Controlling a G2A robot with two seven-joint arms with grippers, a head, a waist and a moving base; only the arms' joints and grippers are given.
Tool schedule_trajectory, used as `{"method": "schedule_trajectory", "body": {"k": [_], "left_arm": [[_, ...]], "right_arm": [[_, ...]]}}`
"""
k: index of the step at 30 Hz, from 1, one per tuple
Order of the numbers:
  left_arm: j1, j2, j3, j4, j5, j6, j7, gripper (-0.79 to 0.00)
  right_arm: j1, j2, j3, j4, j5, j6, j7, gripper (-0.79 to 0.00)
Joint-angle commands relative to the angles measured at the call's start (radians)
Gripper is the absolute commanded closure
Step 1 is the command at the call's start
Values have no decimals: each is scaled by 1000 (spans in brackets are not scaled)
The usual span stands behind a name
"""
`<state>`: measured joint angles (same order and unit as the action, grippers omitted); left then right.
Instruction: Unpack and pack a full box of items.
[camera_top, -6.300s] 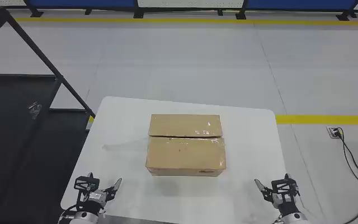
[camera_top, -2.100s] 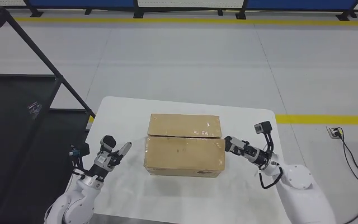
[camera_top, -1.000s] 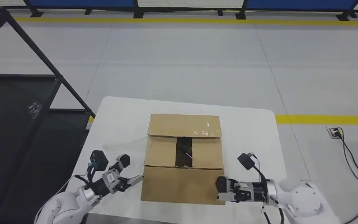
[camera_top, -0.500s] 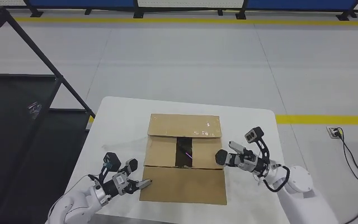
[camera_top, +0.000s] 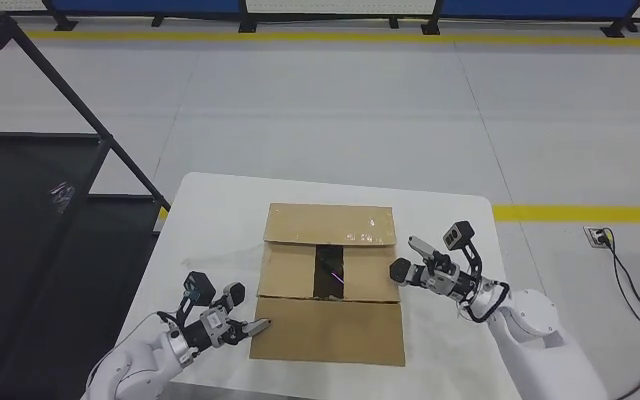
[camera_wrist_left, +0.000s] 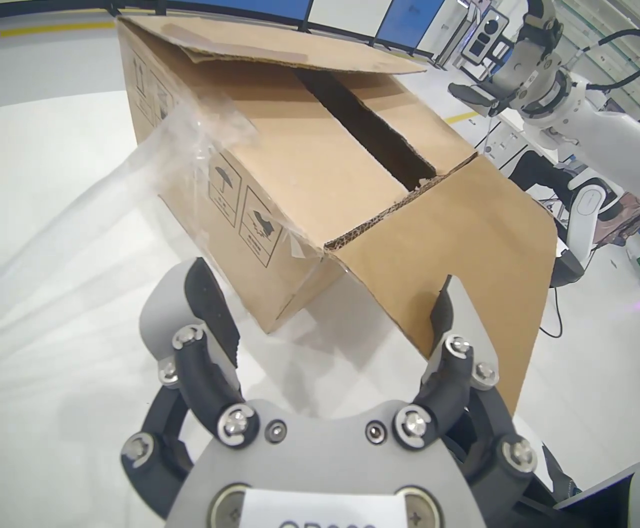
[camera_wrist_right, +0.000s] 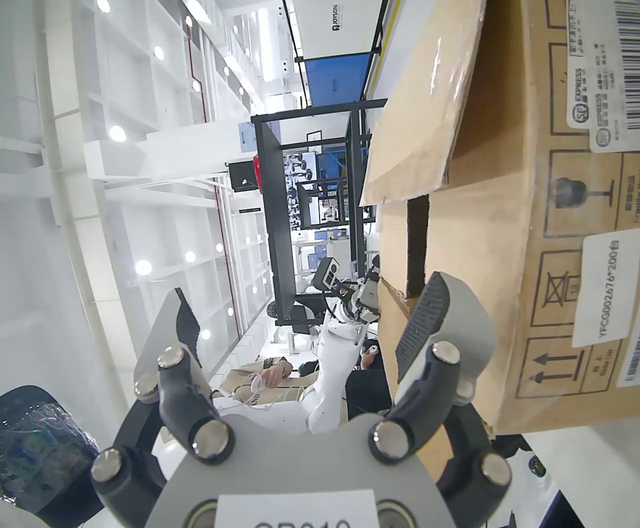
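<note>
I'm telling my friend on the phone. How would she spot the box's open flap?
Find the white table, then the brown cardboard box in its middle. The open flap is the big one sticking out toward the robot; the far flap lies folded over the top.

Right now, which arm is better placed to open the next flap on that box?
Probably the right. The right gripper is open at the box's right end, up by its closed flaps. The left gripper, also open, sits by the near flap, which already lies folded out.
</note>
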<state>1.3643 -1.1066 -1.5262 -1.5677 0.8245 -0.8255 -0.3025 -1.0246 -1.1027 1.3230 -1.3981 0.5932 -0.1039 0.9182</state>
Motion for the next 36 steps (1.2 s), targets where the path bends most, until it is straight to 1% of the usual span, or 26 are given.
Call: {"method": "schedule_trajectory", "body": {"k": [1,3,6,13,18,27,36], "left_arm": [[3,0,2,-5,3,13,5,-785],[7,1,7,-16,24,19,9,-785],[13,3,13,-28,68,27,14,-785],[15,6,21,-22,85,30,39,-785],[14,9,23,-21,88,31,46,-785],[15,14,29,-15,80,32,56,-785],[16,18,37,-9,71,36,67,-785]], "right_arm": [[-6,-2,-9,-5,-6,10,-35,-785],[5,-8,-28,-1,10,23,-59,-785],[30,-15,-46,24,27,32,-58,-785],[84,-27,-87,75,7,34,-75,-785],[121,-39,-123,102,-19,32,-136,-785],[202,-70,-179,155,1,0,-223,-785],[309,-108,-240,204,-46,-59,-387,-785]]}}
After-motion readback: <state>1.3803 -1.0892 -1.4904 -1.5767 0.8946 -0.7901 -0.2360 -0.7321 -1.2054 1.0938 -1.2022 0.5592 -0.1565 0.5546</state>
